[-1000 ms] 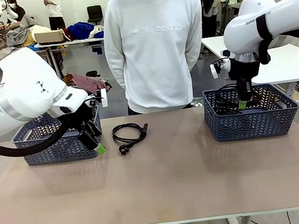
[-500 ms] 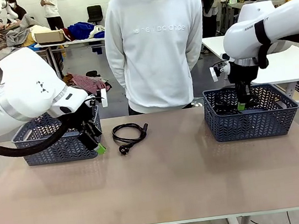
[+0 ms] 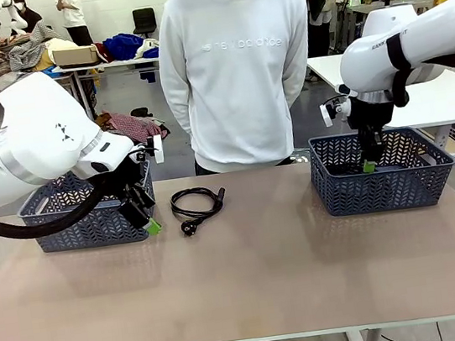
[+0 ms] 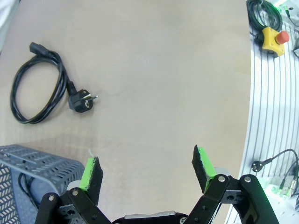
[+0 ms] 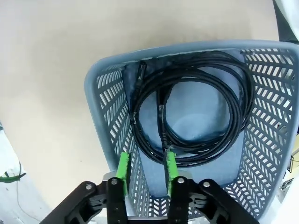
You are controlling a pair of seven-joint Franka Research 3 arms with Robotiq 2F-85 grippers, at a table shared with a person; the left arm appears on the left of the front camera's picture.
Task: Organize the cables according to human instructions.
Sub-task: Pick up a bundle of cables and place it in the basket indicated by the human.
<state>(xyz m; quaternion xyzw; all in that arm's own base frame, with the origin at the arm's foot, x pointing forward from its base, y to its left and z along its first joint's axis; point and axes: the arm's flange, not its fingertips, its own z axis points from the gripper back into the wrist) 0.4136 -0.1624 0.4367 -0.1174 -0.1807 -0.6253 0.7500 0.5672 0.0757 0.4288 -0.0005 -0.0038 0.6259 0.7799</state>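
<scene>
Slate-blue plastic lattice makes up both containers on the beige tabletop [image 3: 268, 275]. The left basket [image 3: 75, 230] stands at the left of the front view and the right basket [image 3: 382, 187] at the right, well apart. A person in a white sweatshirt [image 3: 234, 68] stands behind the far edge between them.

From the right wrist view, the right basket holds the coiled cables [image 5: 205, 65]: thin black cords wound in loose, overlapping rings that lie flat on its floor and cover most of it. One connector end is tucked into the upper left corner of the basket. I cannot tell how many separate cords make up the pile. The right gripper [image 5: 146, 170] hangs over that basket at its near wall. Its fingers [image 5: 122, 170] are parted by a modest gap, with nothing between them.

The left gripper [image 4: 147, 168] hovers above bare tabletop just beside the left basket, its fingers [image 4: 91, 172] spread wide and empty. A corner of that basket shows at the lower left of the left wrist view, and a short stretch of black cord [image 4: 23, 186] is visible inside it; the rest of its contents are hidden.

One loose cable [image 4: 77, 101] lies on the tabletop outside both baskets, near the left one. It is a single coil with a round plug at one end and a small connector at the other.
</scene>
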